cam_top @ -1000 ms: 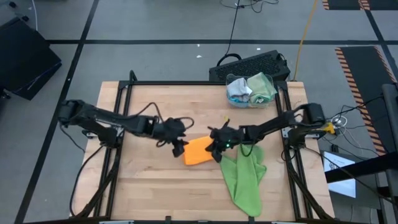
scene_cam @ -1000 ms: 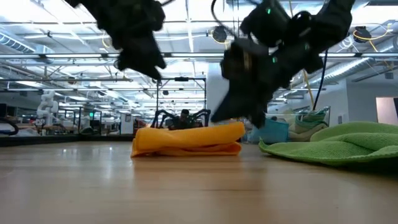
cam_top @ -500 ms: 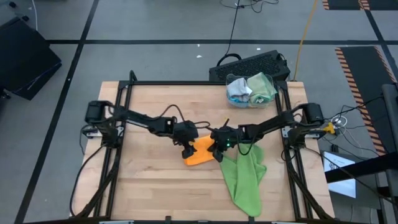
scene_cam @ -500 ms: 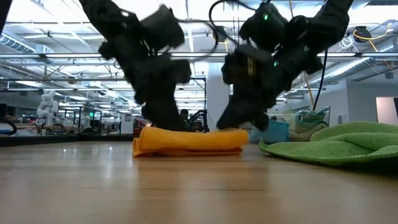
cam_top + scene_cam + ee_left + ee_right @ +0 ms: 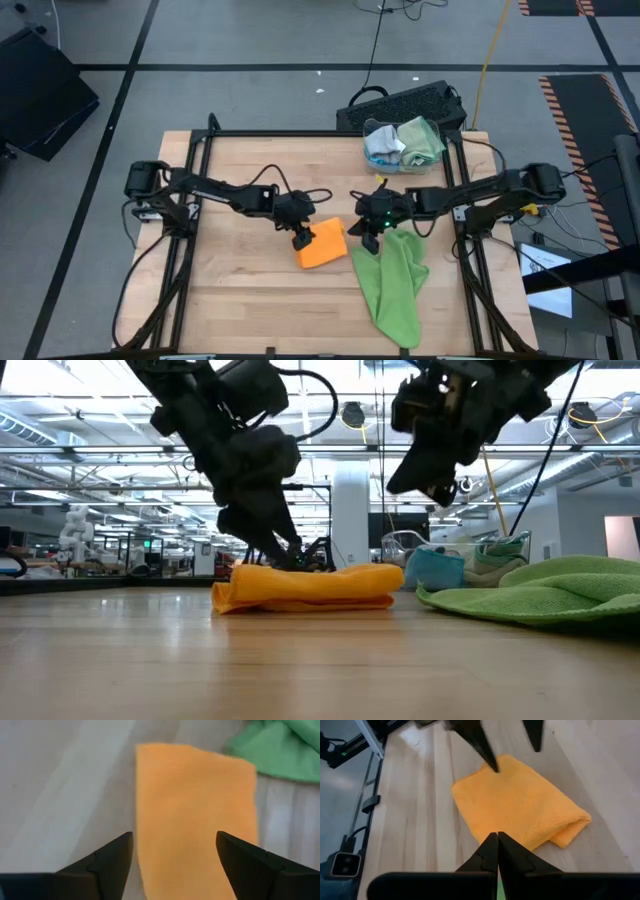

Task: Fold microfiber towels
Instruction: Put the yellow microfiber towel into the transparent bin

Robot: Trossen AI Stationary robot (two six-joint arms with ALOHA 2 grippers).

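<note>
- high view: a folded orange towel [image 5: 322, 244] lies near the middle of the wooden table [image 5: 240, 300], a compact rectangle with one long folded edge.
- low view shows the same orange towel [image 5: 308, 586] as a flat, doubled-over bundle resting on the table top.
- the left gripper [image 5: 301, 238] sits at the towel's 9 o'clock edge, its two fingers spread apart and pointing down, tips right at the cloth; in the left wrist view the fingers [image 5: 107, 865] stand wide on either side of the orange cloth, gripping nothing.
- the right gripper [image 5: 368, 239] hangs just off the towel's 3 o'clock side, raised above the table, fingers pressed together and empty.
- a lime green towel [image 5: 395, 285] lies spread and rumpled at about 4 o'clock from the orange one, reaching toward the table's front edge.
- at 1 o'clock, at the table's far edge, a clear bin [image 5: 403, 145] holds more bunched cloths in green, grey and blue.
</note>
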